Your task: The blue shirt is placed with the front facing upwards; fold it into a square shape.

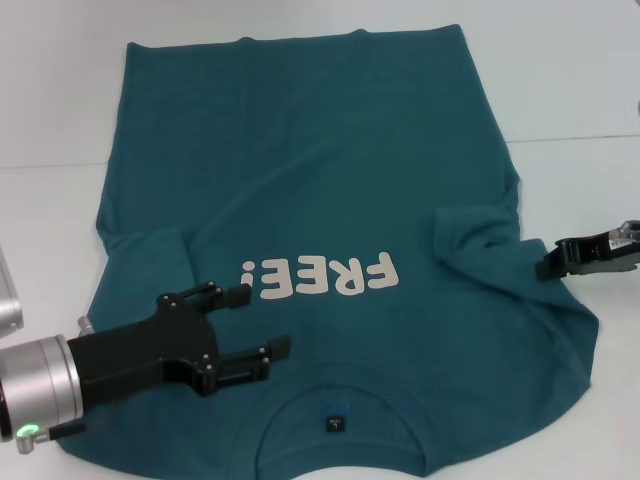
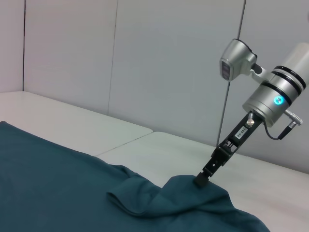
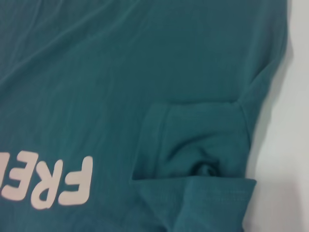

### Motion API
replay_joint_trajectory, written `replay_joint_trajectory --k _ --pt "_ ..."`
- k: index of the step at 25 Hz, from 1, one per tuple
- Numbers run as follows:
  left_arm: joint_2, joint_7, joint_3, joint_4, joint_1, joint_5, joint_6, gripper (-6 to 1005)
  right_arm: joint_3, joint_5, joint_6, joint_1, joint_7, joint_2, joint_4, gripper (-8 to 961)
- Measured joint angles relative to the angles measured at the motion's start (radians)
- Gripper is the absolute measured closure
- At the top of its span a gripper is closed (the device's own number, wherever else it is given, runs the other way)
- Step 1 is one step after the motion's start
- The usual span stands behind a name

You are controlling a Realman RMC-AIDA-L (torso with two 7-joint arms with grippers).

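The blue shirt (image 1: 330,190) lies flat on the white counter (image 1: 570,70), print up, its long axis running away from the robot, collar nearest and hem farthest. Both sleeves are folded inward. The left hand (image 1: 262,320) hovers spread wide over the chest; the right hand (image 1: 545,266) pinches the shirt's right edge.
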Motion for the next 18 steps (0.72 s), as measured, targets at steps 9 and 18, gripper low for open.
replay_joint_trajectory --k 9,18 --pt "0.000 0.000 0.000 0.000 0.000 0.000 0.000 164 -0.005 -0.003 -0.027 -0.002 -0.054 0.016 -0.014 876" --pt "0.000 -0.003 0.000 0.011 0.000 0.000 0.000 164 -0.020 -0.019 -0.108 -0.005 -0.106 0.050 -0.097 935"
